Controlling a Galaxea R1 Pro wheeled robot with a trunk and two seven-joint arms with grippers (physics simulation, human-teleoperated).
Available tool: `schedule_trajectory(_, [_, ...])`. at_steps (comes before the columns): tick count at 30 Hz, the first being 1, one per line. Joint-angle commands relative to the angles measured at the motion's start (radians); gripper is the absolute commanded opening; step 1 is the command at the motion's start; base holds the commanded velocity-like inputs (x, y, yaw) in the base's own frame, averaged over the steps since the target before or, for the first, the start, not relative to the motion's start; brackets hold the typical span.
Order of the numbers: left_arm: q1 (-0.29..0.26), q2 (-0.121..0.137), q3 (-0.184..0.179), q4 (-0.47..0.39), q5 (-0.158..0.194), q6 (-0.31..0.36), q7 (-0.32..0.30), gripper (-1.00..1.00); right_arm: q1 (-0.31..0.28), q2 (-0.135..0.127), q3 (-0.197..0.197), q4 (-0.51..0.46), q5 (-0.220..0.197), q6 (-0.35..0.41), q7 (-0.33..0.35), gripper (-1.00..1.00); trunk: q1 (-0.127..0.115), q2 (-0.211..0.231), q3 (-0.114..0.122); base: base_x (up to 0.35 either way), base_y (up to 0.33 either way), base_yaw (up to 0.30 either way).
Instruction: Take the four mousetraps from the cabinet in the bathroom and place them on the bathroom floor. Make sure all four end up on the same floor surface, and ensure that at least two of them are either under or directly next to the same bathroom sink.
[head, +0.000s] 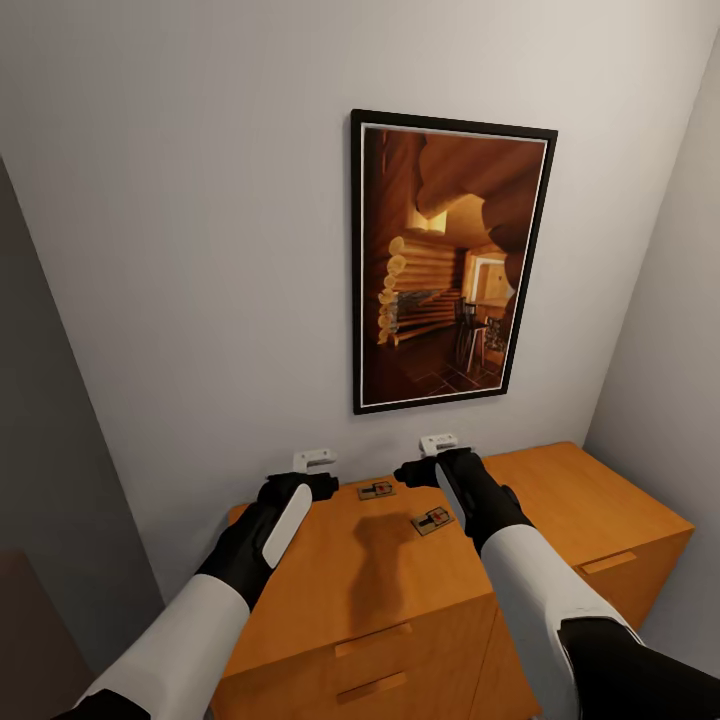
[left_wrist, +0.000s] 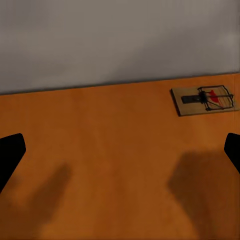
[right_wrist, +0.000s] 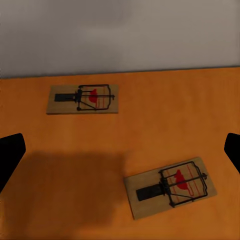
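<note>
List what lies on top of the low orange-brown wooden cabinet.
Two tan-wood mousetraps lie flat on the orange-brown wooden cabinet: one near the wall, one nearer the front. The arms cover part of the top, so more could be hidden.

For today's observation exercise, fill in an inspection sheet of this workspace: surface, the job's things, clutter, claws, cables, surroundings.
Surface: cabinet top, orange-brown wood, flat; drawer fronts with slim handles below.
Job's things: two mousetraps lie flat on the top, apart: rear trap near the wall, front trap turned at an angle beside the right arm.
Clutter: nothing seen.
Claws: left claw and right claw both open, empty, over the top's back edge; neither touches a trap.
Cables: nothing seen.
Surroundings: pale wall; framed picture of a log interior above the cabinet.
</note>
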Motion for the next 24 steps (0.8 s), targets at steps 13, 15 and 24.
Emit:
schedule_trajectory(13, [0.001,0.0,-0.003,-0.001,0.011,0.002,0.009,1.0,0.004,-0.007,-0.002,0.002,0.009,0.004,0.021,1.0,0.0,-0.001,-0.001,0.0,0.0,0.0])
schedule_trajectory(15, [0.001,0.0,-0.003,-0.001,0.011,0.002,0.009,1.0,0.004,-0.008,-0.002,0.002,0.009,0.004,0.021,1.0,0.0,-0.001,-0.001,0.0,0.0,0.0])
schedule_trajectory(24, [0.001,0.0,-0.003,-0.001,0.011,0.003,0.01,1.0,0.004,-0.008,-0.002,0.002,0.009,0.004,0.023,1.0,0.0,-0.001,-0.001,0.115,0.0,0.0])
